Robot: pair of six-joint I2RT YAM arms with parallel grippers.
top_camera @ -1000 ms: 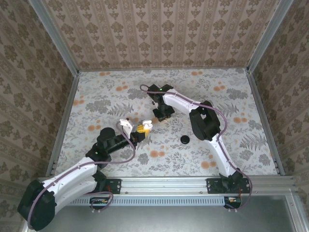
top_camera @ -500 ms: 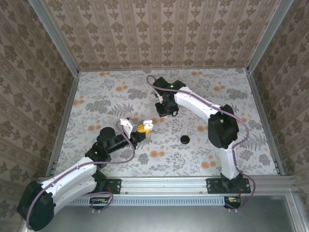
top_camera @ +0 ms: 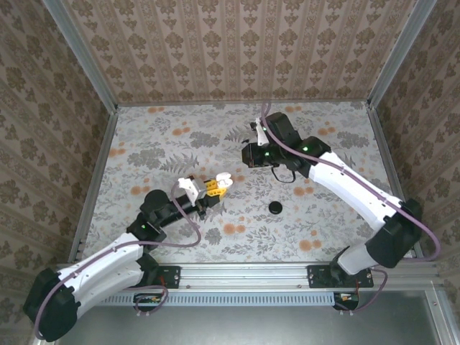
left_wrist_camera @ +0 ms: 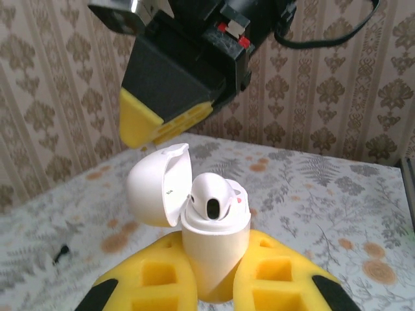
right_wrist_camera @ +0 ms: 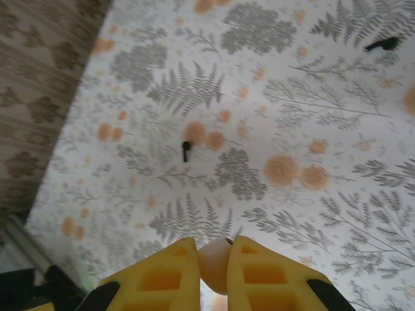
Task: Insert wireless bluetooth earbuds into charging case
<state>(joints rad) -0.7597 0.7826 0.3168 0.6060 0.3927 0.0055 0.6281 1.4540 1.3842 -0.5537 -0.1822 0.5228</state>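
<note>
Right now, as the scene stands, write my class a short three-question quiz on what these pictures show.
1. The left pincer clamps: A) the charging case; B) a spoon.
2. True or false: the case's lid is shut.
3. What does the right pincer pinch?
Key: 1 A. 2 False, the lid stands open. 3 A small pale rounded piece, probably an earbud.

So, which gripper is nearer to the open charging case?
Left gripper: its fingers clamp the charging case; the right gripper, pinching an earbud, hangs apart, farther back and to the right.
</note>
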